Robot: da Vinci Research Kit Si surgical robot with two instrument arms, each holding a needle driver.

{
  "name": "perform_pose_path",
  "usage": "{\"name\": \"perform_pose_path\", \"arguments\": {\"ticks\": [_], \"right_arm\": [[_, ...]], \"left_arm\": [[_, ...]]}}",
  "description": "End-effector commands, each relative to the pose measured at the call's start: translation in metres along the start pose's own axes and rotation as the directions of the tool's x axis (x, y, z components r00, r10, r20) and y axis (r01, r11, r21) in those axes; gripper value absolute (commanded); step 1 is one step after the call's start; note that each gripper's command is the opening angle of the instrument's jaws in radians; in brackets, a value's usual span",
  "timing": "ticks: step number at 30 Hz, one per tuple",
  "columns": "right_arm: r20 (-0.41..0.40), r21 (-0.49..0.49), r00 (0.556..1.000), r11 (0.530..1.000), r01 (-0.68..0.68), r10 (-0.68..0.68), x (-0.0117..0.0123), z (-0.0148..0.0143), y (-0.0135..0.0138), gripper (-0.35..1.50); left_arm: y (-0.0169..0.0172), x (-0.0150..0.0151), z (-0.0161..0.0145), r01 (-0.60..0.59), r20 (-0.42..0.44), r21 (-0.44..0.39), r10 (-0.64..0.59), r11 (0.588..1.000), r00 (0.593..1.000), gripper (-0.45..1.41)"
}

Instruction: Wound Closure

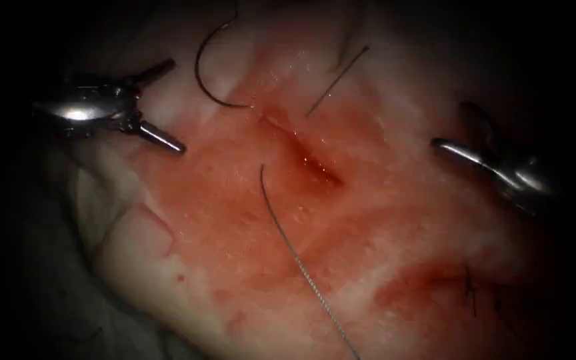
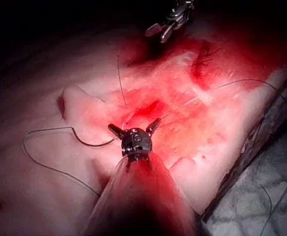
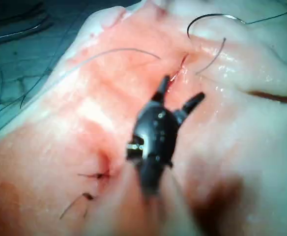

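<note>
Flanking the cut (image 1: 305,150) well apart, left tool (image 1: 158,100) and right tool (image 3: 178,96) gape wide, empty; needle (image 1: 208,67) lies upper-left.

Each end effector was polished silver metal: the left end effector (image 1: 147,101) had a rounded, gleaming wrist and slim prongs; the right end effector (image 1: 495,163) looked curved, glossy.

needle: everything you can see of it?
The needle is a thin, dark, curved metal arc lying on the tissue, left of the cut's upper end. One end touches the tissue right beside the cut; whether it has pierced in cannot be told. The other end curls up and away. Neither tool holds it: the left tool sits apart to its left with jaws open, and the right tool is across the cut.
</note>
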Motion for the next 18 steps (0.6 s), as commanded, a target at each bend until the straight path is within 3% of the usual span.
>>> {"name": "perform_pose_path", "arguments": {"ticks": [1, 2, 10, 13, 14, 18], "right_arm": [[0.003, 0.009, 1.0, 1.0, -0.006, 0.006, -0.0009, 0.0003, -0.0007, 1.31], [0.005, 0.014, 1.0, 1.0, -0.004, 0.004, -0.001, 0.0003, -0.0008, 1.3], [0.015, 0.02, 1.0, 1.0, -0.001, 0.001, -0.0013, 0.0004, -0.0008, 1.3], [0.014, 0.02, 1.0, 1.0, -0.001, 0.0, -0.0014, 0.0004, -0.0007, 1.3], [0.014, 0.023, 1.0, 1.0, 0.0, 0.0, -0.0014, 0.0004, -0.0007, 1.3], [0.014, 0.022, 1.0, 1.0, 0.0, 0.0, -0.0014, 0.0004, -0.0007, 1.3]], "left_arm": [[0.0009, -0.0002, 0.001, -0.032, -0.002, -0.009, 0.032, 0.999, 0.999, 1.14], [0.0024, 0.0005, 0.0019, -0.124, -0.01, -0.025, 0.124, 0.992, 0.992, 1.11], [0.0088, 0.0028, 0.0066, -0.2, -0.077, -0.173, 0.189, 0.964, 0.979, 1.08], [0.0101, 0.0032, 0.0071, -0.235, -0.034, -0.182, 0.232, 0.955, 0.972, 1.06], [0.0118, 0.0034, 0.0075, -0.287, 0.024, -0.197, 0.297, 0.937, 0.954, 1.04], [0.0149, 0.0035, 0.0078, -0.391, 0.074, -0.221, 0.415, 0.893, 0.907, 0.98]]}}
